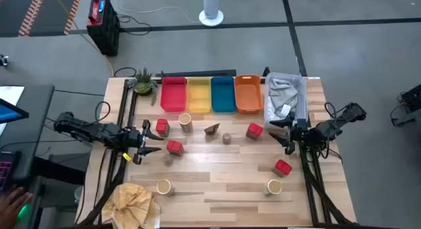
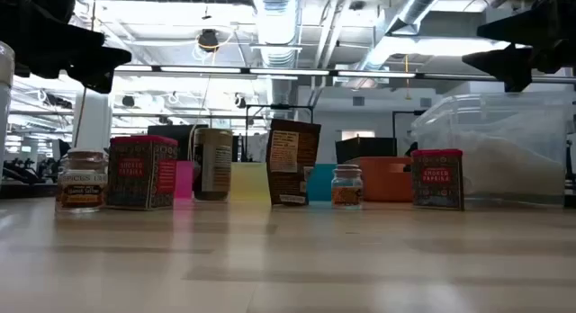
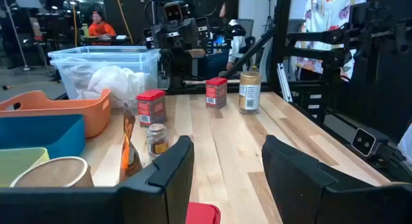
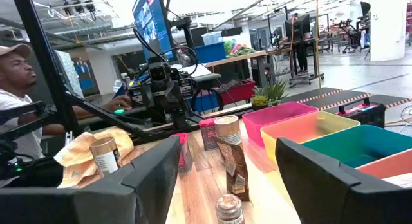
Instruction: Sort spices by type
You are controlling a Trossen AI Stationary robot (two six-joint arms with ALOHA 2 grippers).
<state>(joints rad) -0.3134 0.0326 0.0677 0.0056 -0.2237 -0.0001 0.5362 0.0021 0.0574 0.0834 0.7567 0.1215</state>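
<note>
Right now my left gripper hangs open and empty at the frame's left, near a red box. Over at the right, my right gripper is open and empty too, beside another red box.

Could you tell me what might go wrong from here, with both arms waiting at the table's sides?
The left gripper, open, hovers by a red box with a small jar just beside it; closing in could knock the jar over. The brown pouch stands upright and looks easy to topple. The right gripper is open beside the clear tub and might clip it when swinging.
</note>
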